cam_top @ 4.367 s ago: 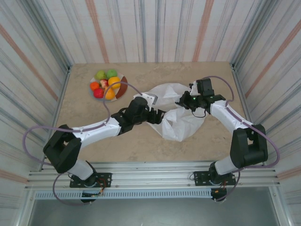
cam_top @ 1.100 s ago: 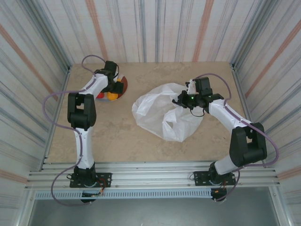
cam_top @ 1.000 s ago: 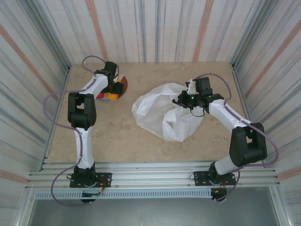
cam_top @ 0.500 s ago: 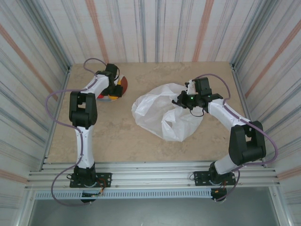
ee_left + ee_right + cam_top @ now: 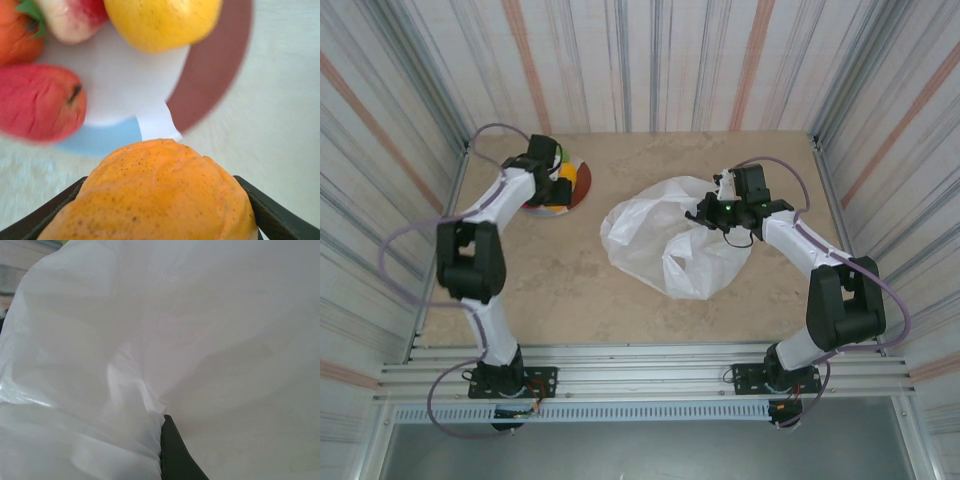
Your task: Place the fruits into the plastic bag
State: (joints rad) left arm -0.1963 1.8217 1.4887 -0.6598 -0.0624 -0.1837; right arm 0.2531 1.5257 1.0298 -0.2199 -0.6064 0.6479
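My left gripper (image 5: 160, 200) is closing on an orange fruit (image 5: 160, 195), with its dark fingers (image 5: 270, 212) on either side, just above the near edge of the multicoloured plate (image 5: 120, 85). On the plate lie a red fruit (image 5: 37, 107), a yellow fruit (image 5: 160, 22), a red-and-cream fruit (image 5: 72, 17) and a leafy orange one (image 5: 15, 32). In the top view my left gripper (image 5: 542, 165) hangs over the plate (image 5: 582, 182) at the far left. The white plastic bag (image 5: 670, 240) lies mid-table, and my right gripper (image 5: 715, 212) is shut on its upper edge (image 5: 150, 420).
Striped walls enclose the beige table (image 5: 570, 290) on three sides. The left arm stretches along the left side with a looping cable (image 5: 405, 240). Bare tabletop lies between the plate and the bag.
The left arm left the bag and reached across to the plate. In the last half second its elbow swung left and the gripper shifted slightly back-left. The right arm stayed still.
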